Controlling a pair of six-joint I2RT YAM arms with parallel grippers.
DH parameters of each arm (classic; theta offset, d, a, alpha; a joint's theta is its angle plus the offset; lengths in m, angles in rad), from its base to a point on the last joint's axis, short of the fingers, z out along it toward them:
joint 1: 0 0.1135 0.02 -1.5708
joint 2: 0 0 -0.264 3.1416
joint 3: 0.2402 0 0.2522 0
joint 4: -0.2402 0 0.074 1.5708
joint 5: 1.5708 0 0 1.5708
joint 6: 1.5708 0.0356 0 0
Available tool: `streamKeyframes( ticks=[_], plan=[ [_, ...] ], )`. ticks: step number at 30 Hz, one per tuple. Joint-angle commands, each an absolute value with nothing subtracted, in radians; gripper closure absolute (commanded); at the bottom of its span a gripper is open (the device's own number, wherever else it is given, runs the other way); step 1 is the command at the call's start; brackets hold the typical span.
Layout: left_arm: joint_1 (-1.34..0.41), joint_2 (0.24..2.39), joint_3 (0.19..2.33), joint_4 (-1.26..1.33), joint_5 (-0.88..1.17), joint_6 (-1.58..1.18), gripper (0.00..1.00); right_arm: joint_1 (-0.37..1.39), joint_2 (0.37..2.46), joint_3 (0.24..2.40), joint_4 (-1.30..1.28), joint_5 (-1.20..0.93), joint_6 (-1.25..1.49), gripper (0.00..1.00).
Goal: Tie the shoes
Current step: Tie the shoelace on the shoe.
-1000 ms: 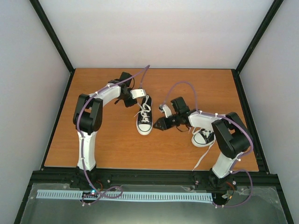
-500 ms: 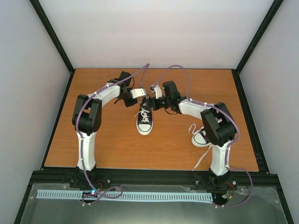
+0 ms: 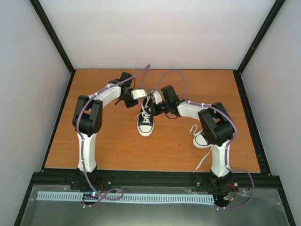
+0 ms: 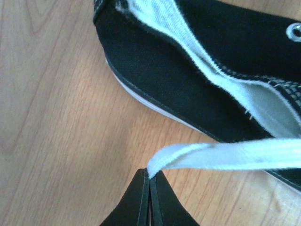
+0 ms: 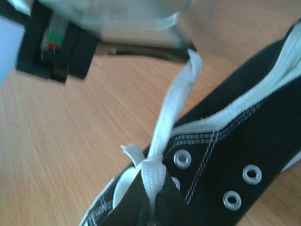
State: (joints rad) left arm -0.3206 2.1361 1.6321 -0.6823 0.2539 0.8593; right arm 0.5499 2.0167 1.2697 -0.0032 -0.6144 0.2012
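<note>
One of the shoes (image 3: pixel 145 123), black with a white toe cap, lies mid-table with its toe toward the arms. My left gripper (image 3: pixel 146 97) sits just beside its heel end, shut on a flat white lace (image 4: pixel 225 155) that runs taut to the right beside the black canvas (image 4: pixel 155 80). My right gripper (image 3: pixel 151 109) is over the shoe's opening, shut on the crossing of the lace (image 5: pixel 153 178) by the top eyelets (image 5: pixel 182 160). One strand (image 5: pixel 174 103) rises from there toward the left gripper. The other shoe (image 3: pixel 201 140) lies at the right, mostly behind the right arm.
A loose white lace (image 3: pixel 203 161) trails from the right shoe toward the table's near edge. Black frame rails (image 3: pixel 141 178) border the wooden table (image 3: pixel 103 141). Purple cables loop over both arms.
My right arm swung left from mid-table to the top of the left shoe, opened, then closed on the lace crossing. The left arm stayed put, still holding its lace.
</note>
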Motion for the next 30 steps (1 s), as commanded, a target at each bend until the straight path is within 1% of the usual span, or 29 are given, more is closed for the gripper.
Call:
streamKeyframes(
  ticks=[1, 6, 14, 28, 30],
  plan=[
    [-0.314, 2.142, 1.668, -0.682, 0.191, 0.838, 0.99, 0.554, 1.965, 1.218, -0.001, -0.611, 0.184, 0.97],
    [-0.314, 2.177, 1.692, -0.664, 0.115, 0.824, 0.99, 0.555, 1.95, 1.153, 0.0, -0.619, 0.182, 0.97],
    [-0.314, 2.199, 1.681, -0.651, 0.046, 0.845, 0.99, 0.555, 1.903, 1.045, 0.029, -0.598, 0.183, 0.97],
    [-0.305, 2.211, 1.67, -0.653, 0.032, 0.846, 0.99, 0.548, 1.894, 1.017, 0.0, -0.599, 0.149, 0.97],
    [-0.305, 2.193, 1.652, -0.673, 0.058, 0.827, 0.99, 0.542, 1.893, 1.025, 0.002, -0.596, 0.154, 0.97]
  ],
)
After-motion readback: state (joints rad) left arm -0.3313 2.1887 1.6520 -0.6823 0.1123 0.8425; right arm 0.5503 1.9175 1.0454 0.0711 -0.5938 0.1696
